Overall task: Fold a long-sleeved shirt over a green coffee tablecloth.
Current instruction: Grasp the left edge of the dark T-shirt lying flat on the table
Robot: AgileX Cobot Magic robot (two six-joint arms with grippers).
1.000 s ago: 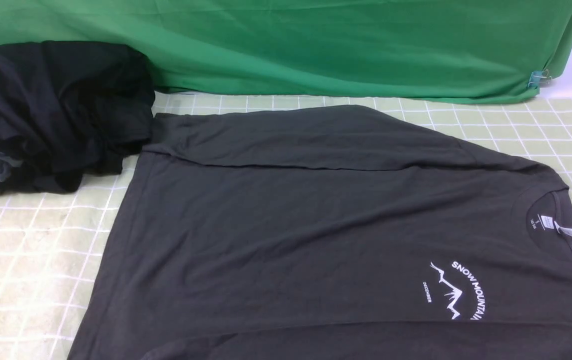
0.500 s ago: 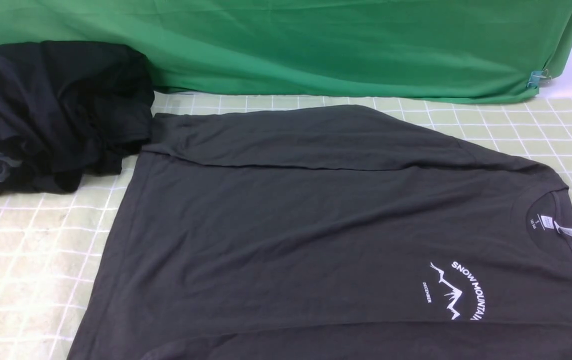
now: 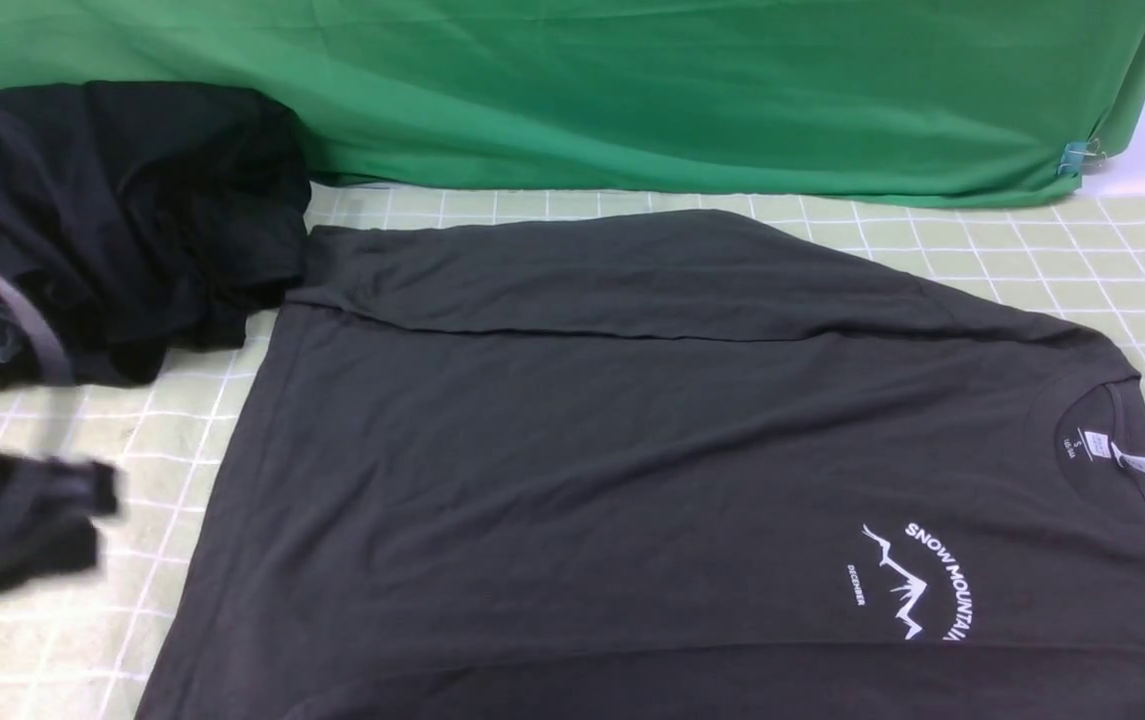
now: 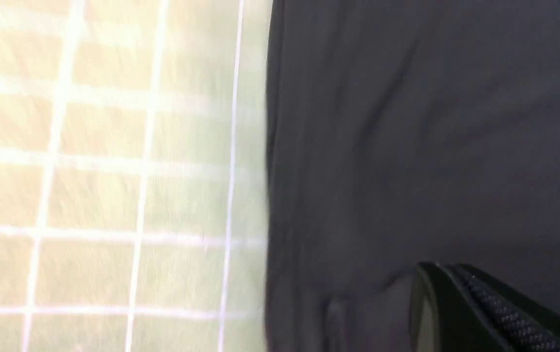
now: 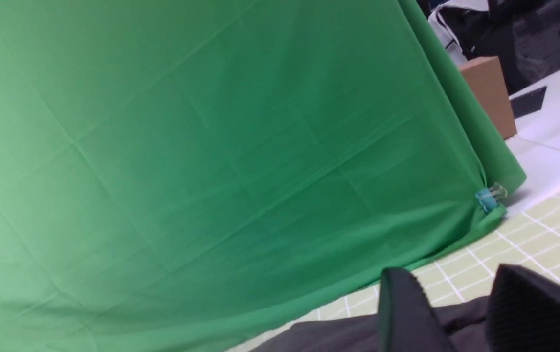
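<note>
The long-sleeved shirt point(image 3: 632, 450) lies flat on the green coffee tablecloth point(image 3: 52, 640), chest print and neck label at the right, far sleeve folded across its body. My left gripper point(image 3: 102, 490) shows blurred at the left edge, over the cloth beside the shirt's hem. In the left wrist view it point(image 4: 436, 269) is shut with nothing seen in it, above the shirt point(image 4: 407, 146) near the hem edge. My right gripper point(image 5: 456, 288) is open and empty above shirt fabric point(image 5: 333, 337); it is out of the front view.
A heap of black and grey garments point(image 3: 112, 220) sits at the back left, touching the shirt's corner. A vivid green cloth backdrop point(image 3: 632, 90) closes the far side, held by a clip point(image 3: 1077, 155). A cardboard box point(image 5: 487, 93) stands beyond it.
My left arm has swung into the front view from the lower left, blurred with motion. The shirt and the heap of garments have not moved.
</note>
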